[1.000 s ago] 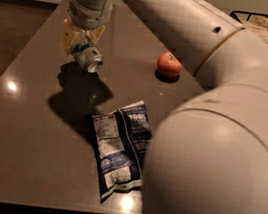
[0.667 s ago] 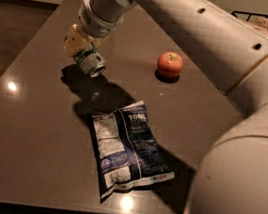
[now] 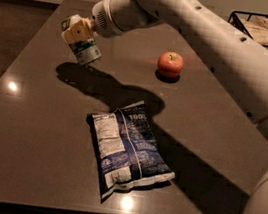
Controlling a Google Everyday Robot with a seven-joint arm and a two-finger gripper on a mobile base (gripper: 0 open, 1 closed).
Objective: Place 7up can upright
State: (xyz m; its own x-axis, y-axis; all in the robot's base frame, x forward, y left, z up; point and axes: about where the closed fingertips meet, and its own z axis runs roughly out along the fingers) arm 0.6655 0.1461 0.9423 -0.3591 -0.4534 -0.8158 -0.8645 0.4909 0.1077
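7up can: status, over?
Claw over table's far left, shut on can. Can tilted, not upright. Apple and chip bag apart from it.

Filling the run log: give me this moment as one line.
gripper: shut on can | can: tilted, above table far left | apple, chip bag: apart on table

White figures reading "100" stand near the top of the dark blue snack bag [image 3: 129, 151] lying on the table [image 3: 25, 152]; its white panels of small print are illegible. At the far left, the gripper [image 3: 83, 43] clasps a can [image 3: 89, 54] whose green markings cannot be read.
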